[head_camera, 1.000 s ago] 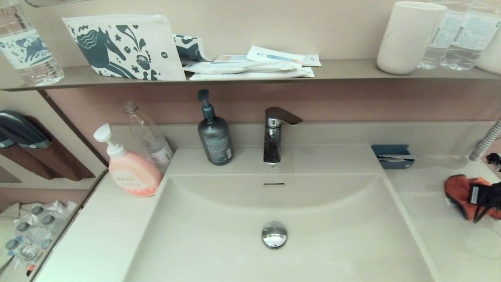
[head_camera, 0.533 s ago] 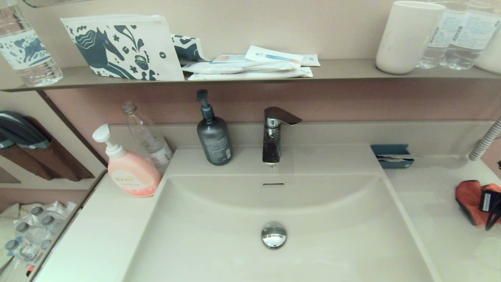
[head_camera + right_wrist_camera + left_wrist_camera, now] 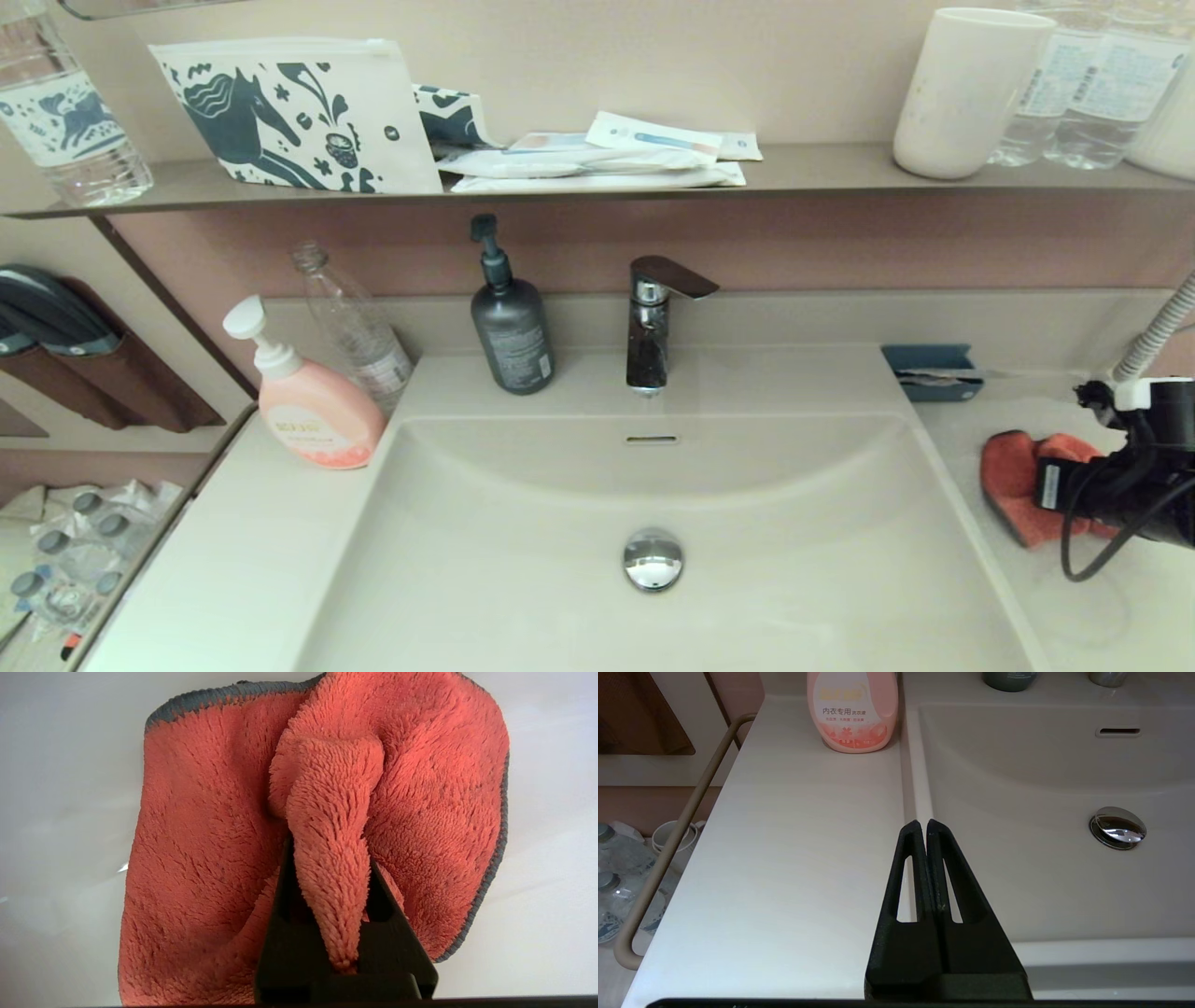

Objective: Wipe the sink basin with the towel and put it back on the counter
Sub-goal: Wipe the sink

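One towel [image 3: 1008, 485] sits on the counter [image 3: 990, 597] right of the sink basin [image 3: 523, 560], its fold pinched by the right gripper [image 3: 327, 849]. Left gripper [image 3: 923, 823], fingers pressed together, hangs over the counter's left side near one pink bottle [image 3: 852, 709].

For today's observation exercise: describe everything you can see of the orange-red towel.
The towel is a small orange-red cloth of fluffy, microfibre-looking pile with dark grey edging. It lies crumpled on the counter to the right of the sink basin. The right claw is shut on a raised fold of it.
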